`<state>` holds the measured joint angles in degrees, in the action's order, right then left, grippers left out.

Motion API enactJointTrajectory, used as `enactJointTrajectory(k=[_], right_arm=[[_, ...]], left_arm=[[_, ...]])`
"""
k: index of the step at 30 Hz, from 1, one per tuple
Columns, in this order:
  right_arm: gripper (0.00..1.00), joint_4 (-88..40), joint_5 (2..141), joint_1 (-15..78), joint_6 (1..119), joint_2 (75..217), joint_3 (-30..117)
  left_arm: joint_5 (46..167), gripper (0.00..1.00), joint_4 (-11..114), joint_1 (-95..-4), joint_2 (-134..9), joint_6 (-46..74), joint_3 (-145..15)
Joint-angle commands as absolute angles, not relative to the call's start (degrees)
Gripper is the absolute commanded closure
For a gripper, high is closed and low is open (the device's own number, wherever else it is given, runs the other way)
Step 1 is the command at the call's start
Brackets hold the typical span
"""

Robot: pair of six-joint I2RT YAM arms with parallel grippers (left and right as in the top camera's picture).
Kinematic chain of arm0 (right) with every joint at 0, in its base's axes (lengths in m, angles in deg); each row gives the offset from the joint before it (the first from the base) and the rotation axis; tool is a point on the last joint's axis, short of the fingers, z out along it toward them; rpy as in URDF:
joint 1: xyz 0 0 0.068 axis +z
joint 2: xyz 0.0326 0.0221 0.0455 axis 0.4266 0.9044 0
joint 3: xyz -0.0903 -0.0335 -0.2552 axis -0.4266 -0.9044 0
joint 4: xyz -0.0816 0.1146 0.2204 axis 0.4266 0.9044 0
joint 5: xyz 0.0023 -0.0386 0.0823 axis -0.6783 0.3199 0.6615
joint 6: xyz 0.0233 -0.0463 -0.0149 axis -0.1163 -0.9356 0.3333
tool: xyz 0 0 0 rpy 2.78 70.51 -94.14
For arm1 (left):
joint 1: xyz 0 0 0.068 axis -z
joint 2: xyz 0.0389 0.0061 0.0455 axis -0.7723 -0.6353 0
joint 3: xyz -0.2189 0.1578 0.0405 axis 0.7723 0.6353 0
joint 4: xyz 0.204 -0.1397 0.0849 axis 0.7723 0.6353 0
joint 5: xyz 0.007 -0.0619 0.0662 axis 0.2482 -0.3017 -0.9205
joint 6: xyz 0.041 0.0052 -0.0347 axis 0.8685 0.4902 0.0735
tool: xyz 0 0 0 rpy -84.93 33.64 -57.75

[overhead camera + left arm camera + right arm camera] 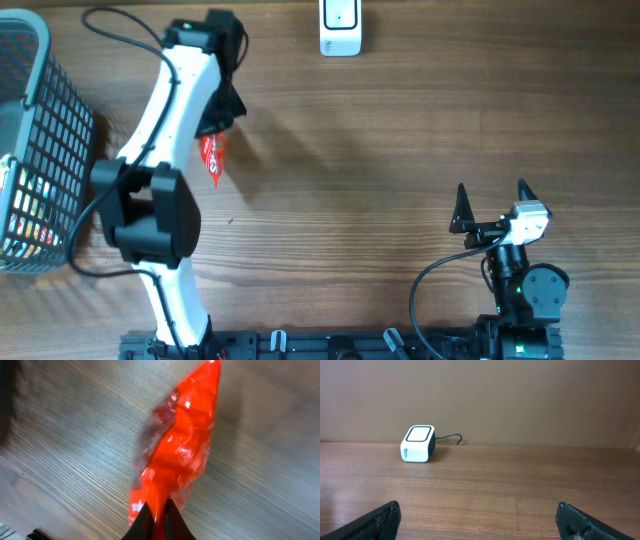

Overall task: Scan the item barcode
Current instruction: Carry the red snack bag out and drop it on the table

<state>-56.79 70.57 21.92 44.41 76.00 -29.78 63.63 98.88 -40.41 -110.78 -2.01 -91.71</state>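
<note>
A shiny red snack packet (pixel 181 455) hangs over the wooden table, pinched at one end by my left gripper (pixel 159 519), whose black jaws are shut on it. From overhead, the packet (pixel 214 158) pokes out beneath the left arm at the table's left side. No barcode shows on it. The white barcode scanner (pixel 340 27) sits at the far edge of the table, and the right wrist view shows the scanner (pixel 418 443) ahead to the left. My right gripper (pixel 492 207) rests near the front right, wide open and holding nothing.
A grey wire basket (pixel 34 150) with several items inside stands at the left edge. The scanner's thin cable (pixel 451 437) runs back toward the wall. Bare wood lies between the arms.
</note>
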Motion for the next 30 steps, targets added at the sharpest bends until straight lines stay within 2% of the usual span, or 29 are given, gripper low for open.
enactJointTrajectory(k=[1,4,5,7,8,9,10,11,14,18,21,26,30], right_arm=[[0.00,-57.0,69.6,21.5,44.9,75.8,-29.8],[0.00,-57.0,69.6,21.5,44.8,75.8,-29.8],[0.00,-57.0,69.6,21.5,44.8,75.8,-29.8],[0.00,-57.0,69.6,21.5,44.8,75.8,-29.8],[0.00,-57.0,69.6,21.5,44.8,75.8,-29.8],[0.00,-57.0,69.6,21.5,44.8,75.8,-29.8],[0.00,-57.0,69.6,21.5,44.8,75.8,-29.8],[0.00,-57.0,69.6,21.5,44.8,75.8,-29.8],[0.00,-57.0,69.6,21.5,44.8,75.8,-29.8],[0.00,-57.0,69.6,21.5,44.8,75.8,-29.8],[0.00,-57.0,69.6,21.5,44.8,75.8,-29.8],[0.00,-57.0,69.6,21.5,44.9,75.8,-29.8],[0.00,-57.0,69.6,21.5,44.8,75.8,-29.8]], left_arm=[[60.4,0.96,97.4,-39.0,-112.7,-3.3,-88.2],[63.7,0.96,97.5,-37.5,-113.0,-2.7,-87.8],[64.1,0.92,97.6,-37.0,-112.8,-2.6,-87.8],[64.7,0.66,98.0,-36.4,-112.5,-2.6,-87.9],[64.8,0.46,98.5,-36.3,-112.4,-2.6,-88.0],[64.8,0.22,99.3,-36.2,-112.2,-2.6,-88.4],[64.8,0.13,101.0,-36.2,-111.9,-1.4,-89.8],[64.8,0.09,103.0,-36.2,-111.6,-1.1,-91.8],[65.9,0.00,106.1,-36.5,-110.2,-1.2,-96.6],[66.9,0.00,107.4,-38.7,-104.7,-1.2,-104.7],[66.2,0.00,106.4,-44.0,-98.4,-1.4,-111.2],[62.3,0.00,100.2,-59.4,-89.1,-2.4,-112.7],[61.7,0.00,99.6,-75.7,-87.6,-6.7,-112.7]])
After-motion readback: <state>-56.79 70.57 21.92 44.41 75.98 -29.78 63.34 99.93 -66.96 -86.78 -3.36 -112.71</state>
